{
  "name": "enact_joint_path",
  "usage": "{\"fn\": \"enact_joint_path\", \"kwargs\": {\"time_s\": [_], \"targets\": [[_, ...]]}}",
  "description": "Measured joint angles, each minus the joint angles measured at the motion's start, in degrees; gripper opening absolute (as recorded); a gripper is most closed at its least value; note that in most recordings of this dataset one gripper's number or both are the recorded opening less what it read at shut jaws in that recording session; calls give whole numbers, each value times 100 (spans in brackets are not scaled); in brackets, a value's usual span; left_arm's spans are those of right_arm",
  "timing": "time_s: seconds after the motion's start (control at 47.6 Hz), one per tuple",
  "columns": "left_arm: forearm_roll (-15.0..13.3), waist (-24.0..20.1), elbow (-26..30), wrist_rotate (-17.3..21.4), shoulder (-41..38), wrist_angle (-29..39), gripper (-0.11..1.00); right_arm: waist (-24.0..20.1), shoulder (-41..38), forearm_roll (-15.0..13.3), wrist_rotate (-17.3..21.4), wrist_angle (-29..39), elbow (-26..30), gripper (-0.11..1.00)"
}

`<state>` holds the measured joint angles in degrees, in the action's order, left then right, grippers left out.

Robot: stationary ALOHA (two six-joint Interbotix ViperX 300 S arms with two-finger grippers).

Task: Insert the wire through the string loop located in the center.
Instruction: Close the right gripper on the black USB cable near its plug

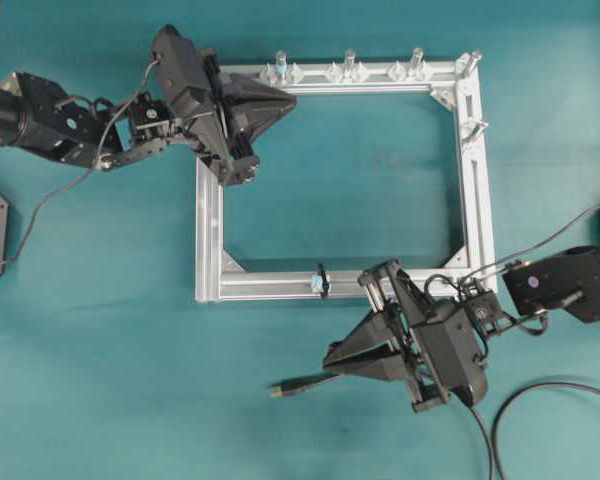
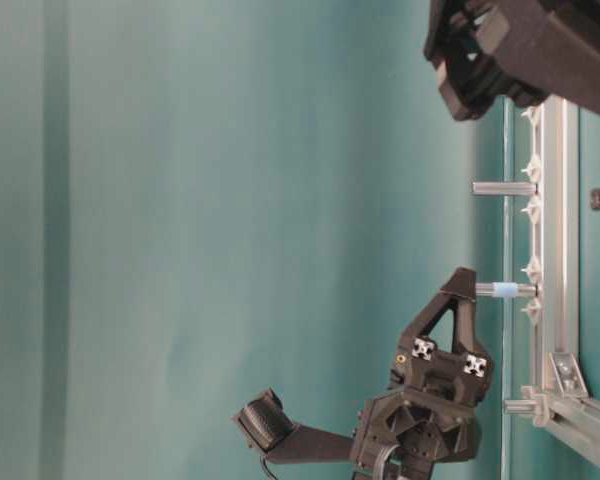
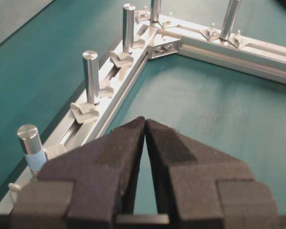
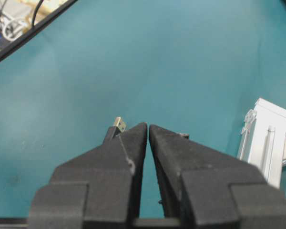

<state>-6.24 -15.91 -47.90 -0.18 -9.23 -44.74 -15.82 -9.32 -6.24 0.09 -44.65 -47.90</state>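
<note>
The wire lies on the teal table, and its plug tip (image 1: 279, 390) points left, in front of the frame's near bar. In the right wrist view the plug tip (image 4: 118, 125) peeks out just left of my left finger. My right gripper (image 1: 330, 358) is shut, low over the wire, with nothing between its fingertips (image 4: 148, 126). The string loop (image 1: 321, 281) stands on the near silver bar (image 1: 270, 286), up and slightly left of that gripper. My left gripper (image 1: 290, 98) is shut and empty over the frame's far left corner; it also shows in the left wrist view (image 3: 146, 120).
The square aluminium frame (image 1: 475, 180) carries several upright silver posts (image 1: 349, 62) along its far bar, one with a blue band (image 3: 31, 145). The wire's slack (image 1: 540, 392) curls on the table at the lower right. A thin grey cable (image 1: 50, 195) hangs from the left arm.
</note>
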Motion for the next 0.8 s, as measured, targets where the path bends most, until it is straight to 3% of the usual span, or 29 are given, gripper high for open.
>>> {"fn": "enact_joint_path", "kwargs": {"time_s": [0.042, 0.105, 0.147, 0.463, 0.799], "targets": [[35, 0, 0, 9, 26, 44, 13, 0, 0, 0, 18, 0, 0, 17], [176, 0, 9, 18, 202, 290, 1, 18, -9, 0, 18, 18, 9, 4], [202, 0, 0, 18, 325, 448, 0, 35, -9, 0, 18, 26, 0, 0], [229, -26, -53, 26, 835, 1503, 0, 70, -9, 0, 35, 114, 18, 0], [229, -18, -88, 26, 861, 1635, 0, 70, 0, 0, 35, 721, 202, 0]]}}
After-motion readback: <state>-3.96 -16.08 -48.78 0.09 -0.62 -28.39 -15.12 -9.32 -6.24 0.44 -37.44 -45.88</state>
